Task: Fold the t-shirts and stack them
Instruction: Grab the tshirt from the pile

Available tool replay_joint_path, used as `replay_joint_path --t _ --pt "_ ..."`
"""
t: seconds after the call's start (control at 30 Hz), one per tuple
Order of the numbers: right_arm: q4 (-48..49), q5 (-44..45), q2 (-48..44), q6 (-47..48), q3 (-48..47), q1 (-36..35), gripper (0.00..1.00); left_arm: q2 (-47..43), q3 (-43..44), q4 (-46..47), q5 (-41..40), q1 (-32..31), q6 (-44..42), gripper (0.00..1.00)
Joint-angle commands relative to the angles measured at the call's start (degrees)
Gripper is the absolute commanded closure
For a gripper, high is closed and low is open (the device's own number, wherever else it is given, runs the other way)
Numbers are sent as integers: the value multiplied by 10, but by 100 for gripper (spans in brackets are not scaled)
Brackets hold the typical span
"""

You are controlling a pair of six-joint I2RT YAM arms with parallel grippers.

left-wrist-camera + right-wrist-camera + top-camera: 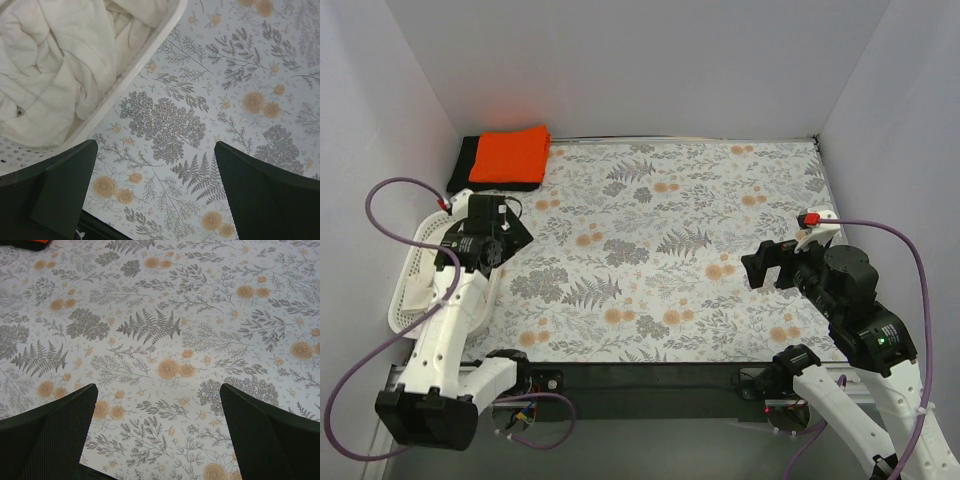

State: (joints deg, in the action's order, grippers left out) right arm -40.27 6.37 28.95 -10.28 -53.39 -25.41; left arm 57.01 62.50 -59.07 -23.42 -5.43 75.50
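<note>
A folded orange t-shirt lies on a folded black t-shirt at the table's far left corner. A crumpled cream t-shirt lies in the white basket at the left edge; in the top view the shirt shows inside the basket. My left gripper is open and empty, hovering over the cloth just right of the basket; it also shows in the left wrist view. My right gripper is open and empty above the right side of the table, seen too in the right wrist view.
The table is covered by a floral cloth. White walls enclose the back and both sides. The basket stands against the left wall. A black strip runs along the near edge.
</note>
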Motion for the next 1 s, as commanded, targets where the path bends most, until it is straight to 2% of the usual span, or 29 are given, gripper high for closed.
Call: replay_joint_path --t 0.0,0.07,0.23,0.43,0.53,0.77,0.8,0.9,0.93,0.97 --pt "20 -9 1 9 4 -7 2 46 -1 68 -44 2 4 2" --pt "20 -7 2 12 1 -8 2 74 6 108 -47 26 -8 2" --pt "20 10 2 26 -4 -8 2 156 20 170 -15 158 -31 2" --pt "18 28 7 35 -7 -7 2 237 -3 214 -1 258 -26 2" --pt "17 33 14 36 -10 -8 2 267 -28 250 15 285 -20 2" --pt "15 31 38 44 -19 -8 2 334 -68 282 19 288 -11 5" --pt "16 26 41 45 -18 -7 2 344 -73 286 25 287 -11 8" --pt "16 19 44 47 -16 -8 2 338 -90 297 32 287 -4 34" --pt "16 19 44 47 -16 -7 2 332 -99 301 36 287 -5 52" --pt "16 16 44 46 -16 -8 2 323 -102 303 38 287 -6 64"
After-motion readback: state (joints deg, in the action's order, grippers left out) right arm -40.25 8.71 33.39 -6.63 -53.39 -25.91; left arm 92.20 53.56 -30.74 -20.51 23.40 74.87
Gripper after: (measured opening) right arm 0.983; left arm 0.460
